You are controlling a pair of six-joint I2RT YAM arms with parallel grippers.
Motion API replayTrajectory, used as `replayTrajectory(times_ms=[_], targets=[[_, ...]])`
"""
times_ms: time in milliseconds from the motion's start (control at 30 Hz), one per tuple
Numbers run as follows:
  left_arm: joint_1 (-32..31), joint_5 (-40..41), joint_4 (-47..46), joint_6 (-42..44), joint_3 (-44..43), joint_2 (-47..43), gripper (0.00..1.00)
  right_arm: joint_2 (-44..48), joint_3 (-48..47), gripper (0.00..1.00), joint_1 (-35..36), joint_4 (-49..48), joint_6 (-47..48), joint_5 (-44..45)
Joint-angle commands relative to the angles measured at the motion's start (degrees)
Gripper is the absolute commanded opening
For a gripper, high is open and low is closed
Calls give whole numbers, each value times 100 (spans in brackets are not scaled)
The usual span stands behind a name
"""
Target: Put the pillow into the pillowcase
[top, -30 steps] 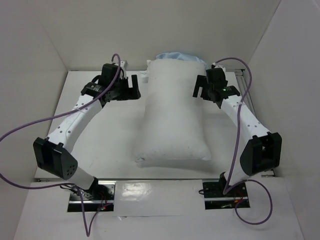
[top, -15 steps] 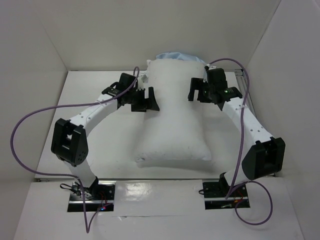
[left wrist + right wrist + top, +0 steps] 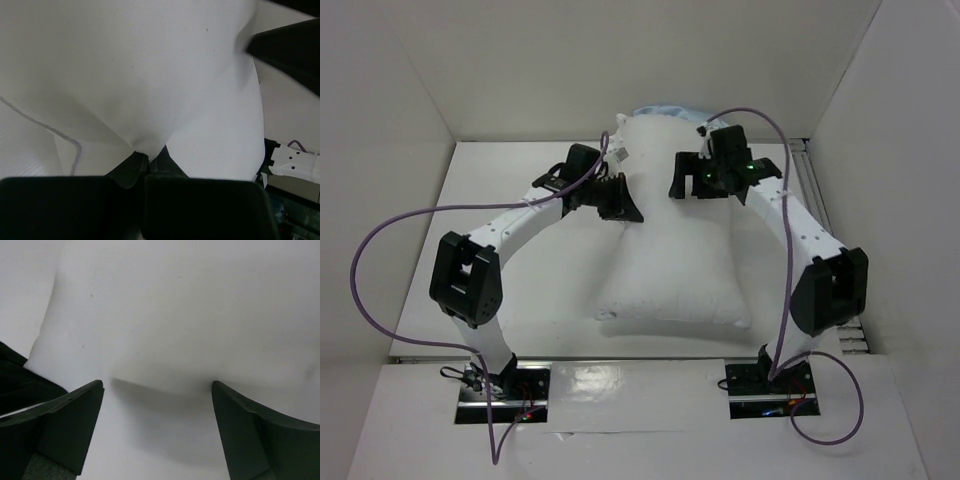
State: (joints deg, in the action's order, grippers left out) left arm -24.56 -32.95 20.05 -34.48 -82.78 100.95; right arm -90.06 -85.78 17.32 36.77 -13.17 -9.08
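White pillow (image 3: 670, 250) now pinched by the left pincer (image 3: 149, 156), spread a moment ago (right pincer (image 3: 157, 387) stays wide open).

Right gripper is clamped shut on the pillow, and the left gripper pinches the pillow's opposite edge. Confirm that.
Not quite: the right gripper is open, its fingers spread against the pillow, as the right wrist view shows. The left gripper does pinch the pillow's opposite edge.

The pillow (image 3: 670, 250) lies on the counter (image 3: 540, 285), the pillowcase (image 3: 665, 110) behind its far end. The left gripper (image 3: 620, 203) is at its left edge, the right gripper (image 3: 688, 186) over its far right part.
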Motion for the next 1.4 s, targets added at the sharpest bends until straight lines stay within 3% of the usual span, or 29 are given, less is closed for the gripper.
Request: replayTrajectory(times_ms=[0, 33, 67, 100, 133, 233, 467, 667, 867, 1000, 1133, 1167, 1200, 1267, 1300, 1333, 1367], targets=[[-32, -335, -318, 64, -291, -312, 0, -836, 139, 93, 332, -141, -149, -647], [-32, -387, -318, 64, -291, -312, 0, -977, 227, 79, 333, -283, -220, -726], [-93, -388, -318, 64, -291, -312, 0, -1213, 228, 56, 412, -337, -273, -674], [-93, -388, -318, 64, -291, -312, 0, -1285, 124, 7, 412, -338, -352, -578], [-145, -388, -257, 64, -369, -312, 0, -1286, 10, 0, 465, -251, -353, -394], [-207, -388, -64, 274, -597, -444, 0, -918, -596, 0, 640, -135, -353, 763], [-610, -274, 543, 468, -1625, -760, 0, 312, -1818, 0, 720, 435, -204, 1978], [-1121, -413, 404, 416, -2250, -594, 0, 928, -1943, 0, 720, 935, -204, 2928], [-1570, -186, 140, 468, -2427, -23, 0, 1526, -1100, 0, 720, 1069, -256, 4124], [-1763, -124, -10, 529, -2357, 425, 0, 1728, -398, 0, 720, 1139, -432, 4537], [-1825, 7, -10, 530, -2172, 873, 0, 1817, 631, 0, 510, 613, -371, 4687], [-1877, 8, 155, 582, -2224, 1118, 4, 1817, 911, 0, 448, 542, -371, 4757], [-1877, 77, 548, 713, -2338, 1251, 23, 1634, 983, 1, 334, 541, -371, 4758], [-1877, 235, 1033, 872, -2706, 1462, 39, 1396, 984, 18, 281, 594, -371, 4758], [-1877, 376, 1262, 960, -2795, 1524, 51, 1273, 775, 34, 281, 646, -371, 4671], [-1877, 742, 1586, 1100, -2796, 1525, 73, 1063, 651, 69, 281, 725, -301, 4592], [-1877, 920, 1694, 1180, -2857, 1403, 82, 983, 528, 77, 281, 795, -300, 4495]])
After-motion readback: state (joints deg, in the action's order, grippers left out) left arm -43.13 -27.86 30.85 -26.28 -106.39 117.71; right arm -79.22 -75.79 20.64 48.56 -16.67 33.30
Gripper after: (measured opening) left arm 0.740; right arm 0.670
